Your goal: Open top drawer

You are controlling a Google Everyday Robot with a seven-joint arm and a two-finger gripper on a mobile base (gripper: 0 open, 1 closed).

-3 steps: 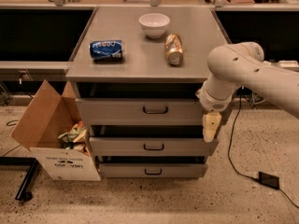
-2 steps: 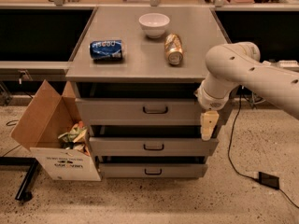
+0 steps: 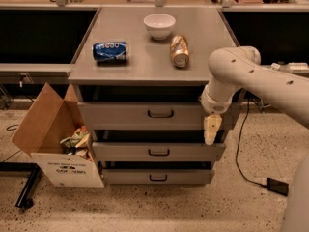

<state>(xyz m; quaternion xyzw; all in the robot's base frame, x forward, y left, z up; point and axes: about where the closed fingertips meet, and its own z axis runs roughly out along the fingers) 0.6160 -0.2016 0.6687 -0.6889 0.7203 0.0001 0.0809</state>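
- Under the tabletop [image 3: 140,69] edge sits the top drawer [image 3: 120,116], the uppermost and largest of three grey fronts, with its small dark loop handle [image 3: 160,113] at centre; it looks shut, or nearly so.
- Beside the right end of that front hangs the gripper [image 3: 212,129], pointing down from the cream arm [image 3: 251,76], which reaches in from the right. It lies well to the right of the handle and touches nothing that I can make out.
- Whether the jaws stand wide or narrow I cannot tell from this angle; they hold nothing.
- By my judgement the step in hand is the approach: the front is not yet grasped and no pull has begun.
- The next move calls for taking hold of the front's top edge at its right end, then pulling straight out.
- Below are the middle drawer [image 3: 125,152] and bottom drawer [image 3: 125,177], both to be left alone.
- On the tabletop lie a blue can [image 3: 110,51] and a gold can [image 3: 179,51], both on their sides, with a white bowl [image 3: 159,25] behind them; a jerky pull could set the cans rolling.
- Left of the cabinet, on the floor, an open cardboard box [image 3: 48,129] holds wrappers.
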